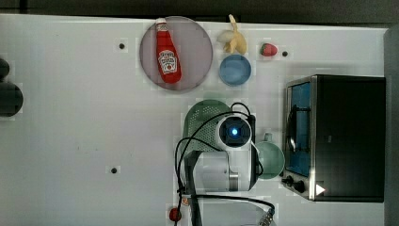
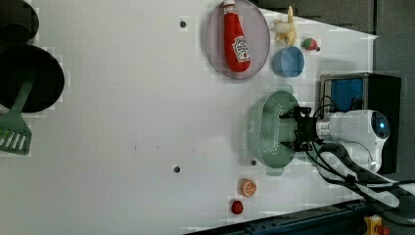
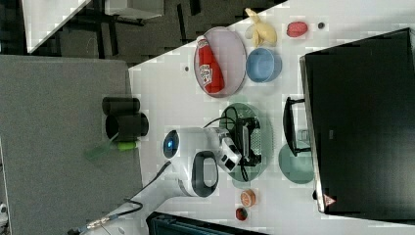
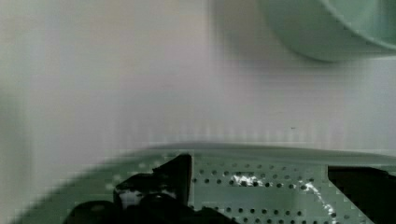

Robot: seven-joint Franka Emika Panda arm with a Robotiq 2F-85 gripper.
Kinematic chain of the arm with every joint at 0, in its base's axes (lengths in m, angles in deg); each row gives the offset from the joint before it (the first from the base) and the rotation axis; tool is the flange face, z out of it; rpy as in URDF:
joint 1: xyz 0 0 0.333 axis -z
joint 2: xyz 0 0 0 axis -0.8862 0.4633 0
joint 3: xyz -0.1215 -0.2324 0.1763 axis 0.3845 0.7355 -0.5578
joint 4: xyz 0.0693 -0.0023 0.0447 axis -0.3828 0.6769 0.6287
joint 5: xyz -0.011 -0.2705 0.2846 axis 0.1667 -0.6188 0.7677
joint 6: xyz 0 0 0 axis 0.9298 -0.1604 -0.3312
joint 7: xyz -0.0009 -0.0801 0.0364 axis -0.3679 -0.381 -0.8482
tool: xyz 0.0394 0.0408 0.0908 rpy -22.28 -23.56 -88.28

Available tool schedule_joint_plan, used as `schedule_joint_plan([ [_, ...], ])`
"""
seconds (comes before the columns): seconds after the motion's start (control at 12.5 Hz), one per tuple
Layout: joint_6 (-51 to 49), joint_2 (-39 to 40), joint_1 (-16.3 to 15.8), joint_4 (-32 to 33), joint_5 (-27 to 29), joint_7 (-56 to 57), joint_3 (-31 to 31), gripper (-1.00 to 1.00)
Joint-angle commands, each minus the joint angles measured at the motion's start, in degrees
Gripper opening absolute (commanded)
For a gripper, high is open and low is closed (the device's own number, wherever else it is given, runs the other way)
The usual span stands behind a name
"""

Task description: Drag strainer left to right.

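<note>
End effector set down inside the strainer on the white surface.

In the wrist view the two dark fingers stand spread apart over the perforated floor of the strainer, released and holding nothing, with the rim of the mug nearby. In the top view the strainer lies partly under the arm, just beside the mug on the top view's right and in front of the toaster oven. A blue bowl, a banana and a plate carrying a ketchup bottle sit above it in the top view.
</note>
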Motion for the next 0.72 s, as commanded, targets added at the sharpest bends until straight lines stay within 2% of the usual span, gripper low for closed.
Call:
schedule_joint_plan([
  [0.08, -2.0, -5.4, -0.8, -0.4, 0.7, 9.3, -3.9, 1.00],
  [0.24, -8.2, -10.4, -0.8, -1.3, 1.2, 15.4, -5.0, 1.00],
  [0.48, -22.2, -19.0, -0.8, -6.7, 2.2, 25.1, -6.1, 1.00],
  [0.72, -39.7, -27.6, -0.8, -14.0, 13.2, 37.0, -6.1, 1.00],
])
